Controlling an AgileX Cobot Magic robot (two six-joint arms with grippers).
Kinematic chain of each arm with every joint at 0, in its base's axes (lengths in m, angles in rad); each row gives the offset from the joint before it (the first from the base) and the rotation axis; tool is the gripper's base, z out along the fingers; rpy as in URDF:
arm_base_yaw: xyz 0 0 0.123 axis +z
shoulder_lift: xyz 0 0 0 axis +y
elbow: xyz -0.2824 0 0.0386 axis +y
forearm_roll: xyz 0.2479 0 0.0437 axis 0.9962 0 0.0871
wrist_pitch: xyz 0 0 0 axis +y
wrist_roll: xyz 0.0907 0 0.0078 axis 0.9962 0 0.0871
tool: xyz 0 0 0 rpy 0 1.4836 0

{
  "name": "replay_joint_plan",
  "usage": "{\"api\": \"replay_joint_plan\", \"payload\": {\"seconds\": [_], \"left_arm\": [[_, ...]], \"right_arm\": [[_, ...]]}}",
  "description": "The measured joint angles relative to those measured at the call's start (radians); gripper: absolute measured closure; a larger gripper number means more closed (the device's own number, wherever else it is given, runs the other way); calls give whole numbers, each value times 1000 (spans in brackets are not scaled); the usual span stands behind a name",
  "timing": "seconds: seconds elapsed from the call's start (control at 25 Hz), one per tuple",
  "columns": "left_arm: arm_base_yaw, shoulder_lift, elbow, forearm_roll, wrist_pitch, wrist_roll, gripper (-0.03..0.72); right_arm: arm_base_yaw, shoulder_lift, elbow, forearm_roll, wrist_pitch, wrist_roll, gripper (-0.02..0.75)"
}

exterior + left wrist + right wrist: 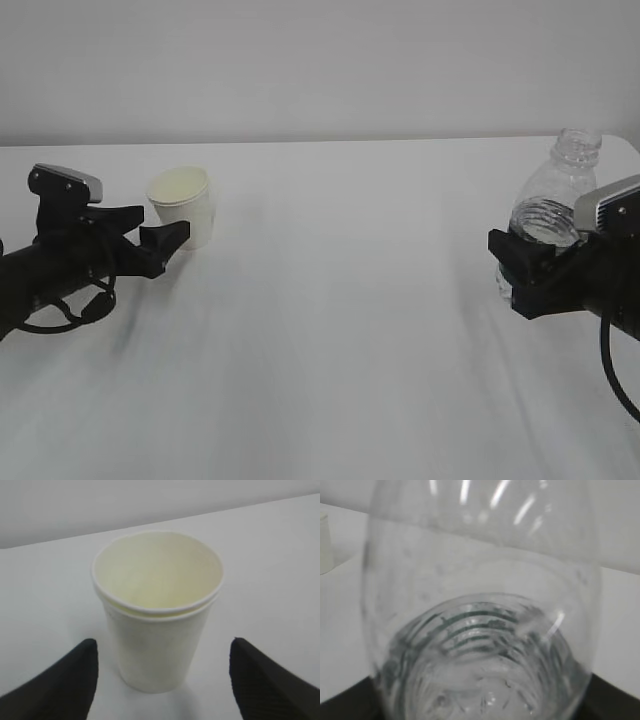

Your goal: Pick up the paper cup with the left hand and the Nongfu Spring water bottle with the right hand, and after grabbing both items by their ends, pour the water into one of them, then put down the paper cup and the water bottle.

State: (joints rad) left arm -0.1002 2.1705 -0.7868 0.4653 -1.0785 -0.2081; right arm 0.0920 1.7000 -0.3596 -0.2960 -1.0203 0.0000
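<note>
Standing upright on the white table (330, 330) at your left, the paper cup (184, 205) is showing its pale cream inside, and what look like two rolled rims, one just under the other, are circling its mouth in the left wrist view. You are seeing the left hand (170, 240) lying low beside it with its jaws spread wide: its two black fingers (60, 685) are sitting on either side of the cup's base, apart from the wall and not gripping. Over at your right, the right hand (540, 262) is closing its black jaws around the lower body of the Nongfu Spring water bottle (555, 200), which is held roughly upright with its open neck on top. You are looking through the clear ribbed plastic from the right wrist camera, with green lines showing faintly through it. Whether the bottle is resting on the table or raised, you cannot tell.
</note>
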Motion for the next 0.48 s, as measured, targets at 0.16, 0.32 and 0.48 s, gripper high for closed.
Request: {"api": "replay_joint_plan", "payload": {"seconds": [0.16,0.32,0.48], "left_arm": [[0,42,0,-1,-12,-2,95],[0,81,-8,-1,-52,-17,95],[0,94,-36,-1,-59,-23,95]], "right_arm": [[0,0,0,0,0,0,262],[0,0,0,0,0,0,262],[0,0,0,0,0,0,262]]}}
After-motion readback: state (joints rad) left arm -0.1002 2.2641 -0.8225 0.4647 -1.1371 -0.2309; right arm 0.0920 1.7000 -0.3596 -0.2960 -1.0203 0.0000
